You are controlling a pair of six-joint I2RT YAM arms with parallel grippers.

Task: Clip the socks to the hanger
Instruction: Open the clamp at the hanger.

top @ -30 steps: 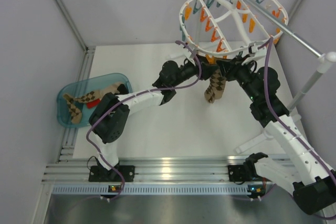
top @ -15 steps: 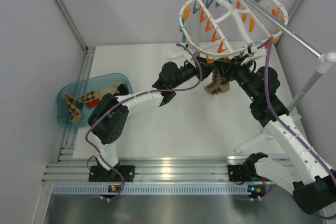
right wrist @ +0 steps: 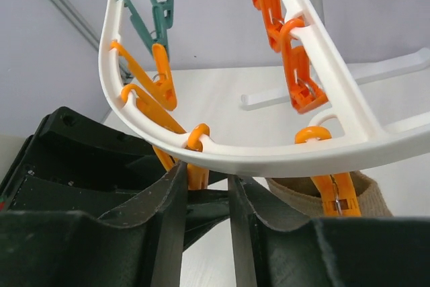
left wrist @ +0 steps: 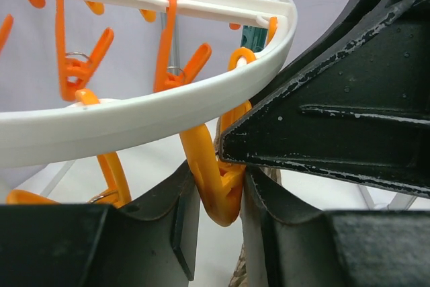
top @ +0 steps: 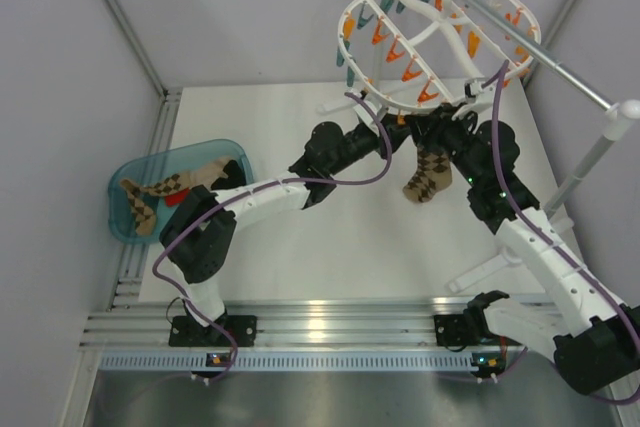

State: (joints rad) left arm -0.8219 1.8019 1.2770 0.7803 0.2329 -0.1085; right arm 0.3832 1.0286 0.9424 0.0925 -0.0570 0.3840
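Note:
The white hanger [top: 347, 35] hangs tilted at the back right, with orange and teal clips under its rim. One argyle sock [top: 427, 175] dangles below the near rim between both grippers; what holds its top is hidden. My left gripper [top: 392, 135] reaches in from the left. In the left wrist view it [left wrist: 218, 189] is shut on an orange clip [left wrist: 215, 196], with sock fabric just behind. My right gripper [top: 438, 133] comes in from the right. Its fingers [right wrist: 171, 206] stand a little apart at the same orange clip [right wrist: 198, 176]. The sock cuff [right wrist: 302, 193] lies right of them.
A teal bin [top: 122, 175] at the left table edge holds more argyle socks [top: 150, 199] and a small red item [top: 178, 199]. The grey metal rod stand [top: 590, 159] rises at the right, its bar crossing above the hanger. Grey walls close in on both sides.
My left gripper has closed on the orange clip. The hanger's near rim has dipped slightly. The sock bunched up briefly and now hangs full length, slightly further right.

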